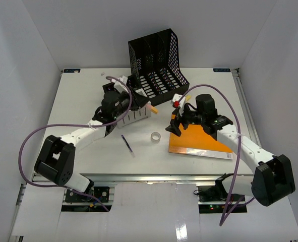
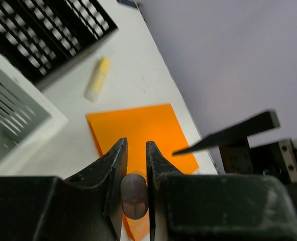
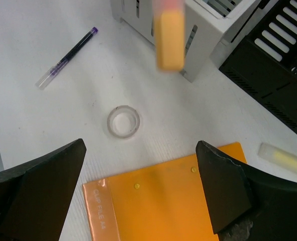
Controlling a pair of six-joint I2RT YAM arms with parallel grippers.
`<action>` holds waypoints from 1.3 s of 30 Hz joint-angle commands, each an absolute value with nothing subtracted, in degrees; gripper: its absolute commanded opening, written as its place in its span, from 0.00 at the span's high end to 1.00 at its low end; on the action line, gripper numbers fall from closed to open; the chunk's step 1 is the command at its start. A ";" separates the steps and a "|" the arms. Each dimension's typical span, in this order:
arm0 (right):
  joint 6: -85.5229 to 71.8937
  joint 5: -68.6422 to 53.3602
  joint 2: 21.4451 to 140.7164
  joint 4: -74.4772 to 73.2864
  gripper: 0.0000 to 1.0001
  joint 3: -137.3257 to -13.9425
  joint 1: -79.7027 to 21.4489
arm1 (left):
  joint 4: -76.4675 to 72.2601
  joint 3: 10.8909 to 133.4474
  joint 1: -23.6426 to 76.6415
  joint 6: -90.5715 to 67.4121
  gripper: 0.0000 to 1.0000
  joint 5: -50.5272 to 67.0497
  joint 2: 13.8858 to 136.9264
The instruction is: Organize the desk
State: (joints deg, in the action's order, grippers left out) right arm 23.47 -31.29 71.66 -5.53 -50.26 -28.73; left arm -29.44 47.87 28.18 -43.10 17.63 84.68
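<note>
The white desk holds scattered items. My left gripper is over the white slotted holder. In the left wrist view it is shut on an orange marker, seen end-on between the fingers. The marker's orange tip sticks out to the right and hangs in the right wrist view. My right gripper is open and empty, above the left corner of the orange clip file, also seen in the top view.
A black file rack stands at the back. A clear tape roll and a purple pen lie in front of the holder. A pale yellow stick lies between the rack and the file.
</note>
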 commanded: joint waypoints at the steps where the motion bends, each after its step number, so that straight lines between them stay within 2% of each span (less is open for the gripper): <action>1: 28.03 -41.62 67.57 -6.15 0.03 -48.65 -22.39 | -17.51 58.30 25.04 -33.00 1.00 8.45 83.46; 7: 27.86 -42.54 66.25 -6.00 0.03 -47.73 -19.65 | -7.84 69.79 23.34 -28.50 1.00 2.03 88.43; 14: 27.44 -40.66 67.22 -5.78 0.03 -47.84 -18.43 | -5.63 70.48 23.23 -25.02 1.00 -2.04 89.91; 22: 24.48 -37.12 69.27 -4.64 0.03 -48.34 -17.31 | -9.89 68.75 23.20 -24.52 1.00 -1.85 92.95; 25: 22.52 -33.32 70.16 -3.36 0.03 -48.56 -17.07 | -11.48 69.37 23.28 -24.52 1.00 -1.66 95.01; 32: 9.23 -14.94 76.51 -0.70 0.00 -53.50 -16.96 | -12.48 68.18 23.20 -23.66 0.99 -0.68 96.59; 35: 0.74 -7.87 84.90 -0.86 0.04 -60.40 -16.96 | -12.25 67.86 23.20 -22.40 0.90 -0.13 96.36; 39: -10.77 3.10 97.22 -7.39 0.09 -70.37 -17.03 | -11.87 67.39 23.29 -20.55 0.56 -0.09 94.86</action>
